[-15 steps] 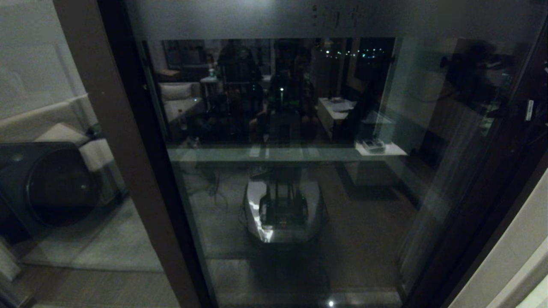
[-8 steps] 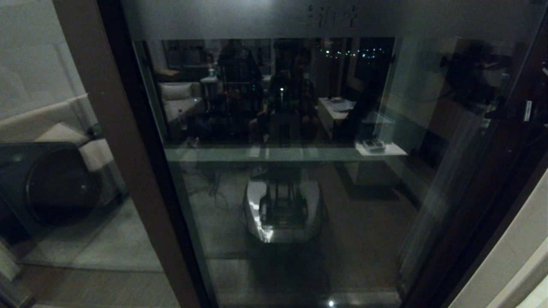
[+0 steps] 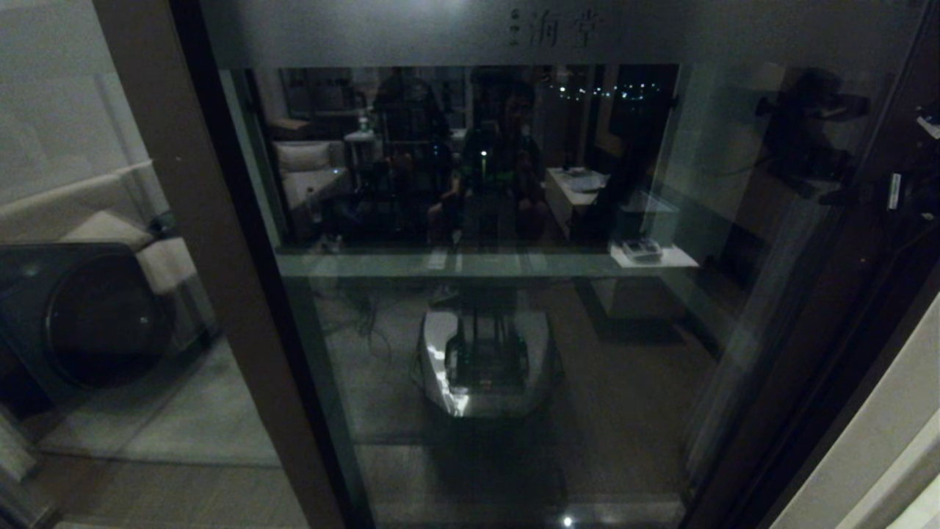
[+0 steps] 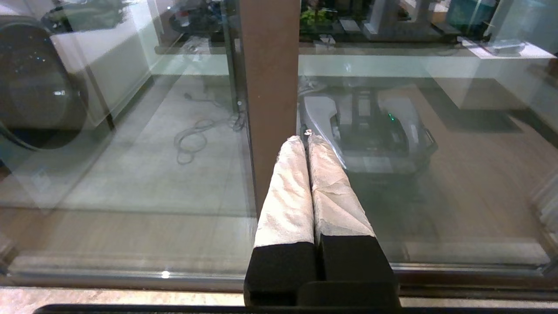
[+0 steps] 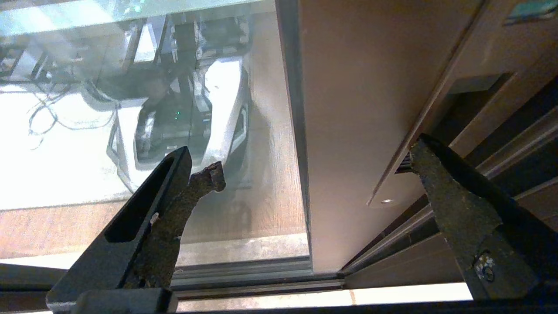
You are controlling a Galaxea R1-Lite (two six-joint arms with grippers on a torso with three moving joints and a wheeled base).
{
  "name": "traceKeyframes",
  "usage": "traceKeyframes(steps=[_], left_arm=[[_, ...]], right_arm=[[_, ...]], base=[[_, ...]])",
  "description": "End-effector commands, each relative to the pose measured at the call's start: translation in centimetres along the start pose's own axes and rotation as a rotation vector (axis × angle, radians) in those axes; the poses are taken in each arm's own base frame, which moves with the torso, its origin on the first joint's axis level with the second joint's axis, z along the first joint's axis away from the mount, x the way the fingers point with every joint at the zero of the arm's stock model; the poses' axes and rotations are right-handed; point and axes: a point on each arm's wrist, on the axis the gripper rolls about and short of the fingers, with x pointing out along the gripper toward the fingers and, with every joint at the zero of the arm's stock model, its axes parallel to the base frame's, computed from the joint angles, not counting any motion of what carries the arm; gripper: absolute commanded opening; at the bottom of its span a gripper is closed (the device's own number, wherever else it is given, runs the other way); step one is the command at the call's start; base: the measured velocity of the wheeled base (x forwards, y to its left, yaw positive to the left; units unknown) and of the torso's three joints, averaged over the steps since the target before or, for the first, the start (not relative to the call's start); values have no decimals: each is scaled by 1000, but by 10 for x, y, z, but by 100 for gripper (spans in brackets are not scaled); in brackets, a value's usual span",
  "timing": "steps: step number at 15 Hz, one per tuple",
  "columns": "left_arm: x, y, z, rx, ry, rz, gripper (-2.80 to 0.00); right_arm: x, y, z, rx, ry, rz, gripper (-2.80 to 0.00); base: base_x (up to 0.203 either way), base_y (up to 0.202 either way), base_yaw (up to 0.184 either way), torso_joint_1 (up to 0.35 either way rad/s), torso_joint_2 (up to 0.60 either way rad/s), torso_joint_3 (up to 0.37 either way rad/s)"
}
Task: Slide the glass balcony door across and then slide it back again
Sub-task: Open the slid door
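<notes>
Right, the glass balcony door point(image 3: 514, 257) fills nearly the whole head view, its frosted top band with Chinese characters point(image 3: 547, 33) at the upper edge and its dark brown stile point(image 5: 348, 109) over on the robot's right. The right gripper point(image 5: 314, 174) is at that stile, fingers spread wide: one finger point(image 5: 187, 192) lies over the glass side, the other point(image 5: 440, 183) sits at the stile's outer edge by the recessed slot handle point(image 5: 475, 83); whether it actually touches the frame I cannot tell. The left gripper point(image 4: 305, 144) is down low with its white-wrapped fingers pressed together on nothing, tips pointing at a brown vertical frame post point(image 4: 270, 87), likely the fixed panel's; contact unclear. A dark round-fronted appliance point(image 3: 81, 316) shows behind the glass at the left. Handling judgement: a full-height framed pane will be heavy and stiff and should run only along the floor track point(image 5: 244, 270), so it probably needs a steady sideways push, not a jerk. The glass is slick and breakable; better to load the stile edge or hook the slot handle than press the pane.
</notes>
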Motion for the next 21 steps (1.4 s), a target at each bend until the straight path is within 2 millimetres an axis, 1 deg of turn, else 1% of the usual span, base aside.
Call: traceKeyframes(steps=[1, 3, 10, 12, 15, 16, 19, 21], left_arm=[[0, 0, 0, 0, 0, 0, -280], [0, 0, 0, 0, 0, -1, -280], [0, 0, 0, 0, 0, -1, -280], [0, 0, 0, 0, 0, -1, -280], [0, 0, 0, 0, 0, 0, -280], [0, 0, 0, 0, 0, -1, -280], [0, 0, 0, 0, 0, -1, -280], [0, 0, 0, 0, 0, -1, -280]], right_arm=[[-3, 9, -2, -5, 13, 18, 0], [-4, 14, -2, -9, 14, 27, 0], [-5, 18, -3, -13, 18, 35, 0], [-16, 19, 1, -22, 4, 17, 0], [-50, 19, 8, -49, -35, -30, 0], [-63, 18, 8, -64, -46, -48, -280], [-96, 16, 10, -94, -74, -98, -280], [-109, 13, 10, -94, -79, -139, -280]], base=[[0, 0, 0, 0, 0, 0], [0, 0, 0, 0, 0, 0], [0, 0, 0, 0, 0, 0], [0, 0, 0, 0, 0, 0], [0, 0, 0, 0, 0, 0], [0, 0, 0, 0, 0, 0], [0, 0, 0, 0, 0, 0], [0, 0, 0, 0, 0, 0]])
